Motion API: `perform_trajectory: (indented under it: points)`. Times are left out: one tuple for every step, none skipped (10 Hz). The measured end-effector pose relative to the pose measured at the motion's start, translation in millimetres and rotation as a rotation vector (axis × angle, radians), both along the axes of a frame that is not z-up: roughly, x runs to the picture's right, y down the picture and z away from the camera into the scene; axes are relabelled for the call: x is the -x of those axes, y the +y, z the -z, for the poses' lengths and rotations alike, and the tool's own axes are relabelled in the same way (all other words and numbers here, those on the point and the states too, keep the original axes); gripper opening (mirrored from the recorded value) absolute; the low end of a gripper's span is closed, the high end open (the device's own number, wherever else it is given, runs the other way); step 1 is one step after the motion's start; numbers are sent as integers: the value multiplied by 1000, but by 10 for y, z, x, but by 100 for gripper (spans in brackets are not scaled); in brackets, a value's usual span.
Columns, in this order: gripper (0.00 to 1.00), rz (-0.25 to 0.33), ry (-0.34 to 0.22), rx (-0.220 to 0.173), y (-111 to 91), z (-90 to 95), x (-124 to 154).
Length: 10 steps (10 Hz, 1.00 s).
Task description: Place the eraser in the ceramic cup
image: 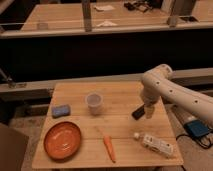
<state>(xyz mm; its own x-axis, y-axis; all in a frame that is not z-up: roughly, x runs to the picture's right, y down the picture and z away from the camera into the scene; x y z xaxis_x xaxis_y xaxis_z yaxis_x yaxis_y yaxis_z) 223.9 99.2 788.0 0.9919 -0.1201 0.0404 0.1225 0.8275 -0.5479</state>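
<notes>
Hovering above the black eraser (137, 113), the gripper (149, 112) is standing fully open, gripping nothing. The eraser is lying on the wooden table (120, 131), to the right of the ceramic cup (94, 102) and apart from it.
</notes>
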Motion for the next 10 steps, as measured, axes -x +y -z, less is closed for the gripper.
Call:
perform_trajectory:
  points:
    - [80,7,-5,1,12,-33,0]
    - [80,17,-11,3,39,-84,-10]
    - [80,29,-22,6,64,-161,-4]
    - [80,36,-29,9,79,-214,4]
    - [80,43,-34,11,81,-250,12]
    - [80,48,-37,12,83,-272,12]
    - [80,59,-43,16,99,-319,11]
    - [80,69,-48,19,114,-358,-4]
    - [80,77,-51,24,151,-416,-31]
    - [80,86,-54,28,192,-490,-59]
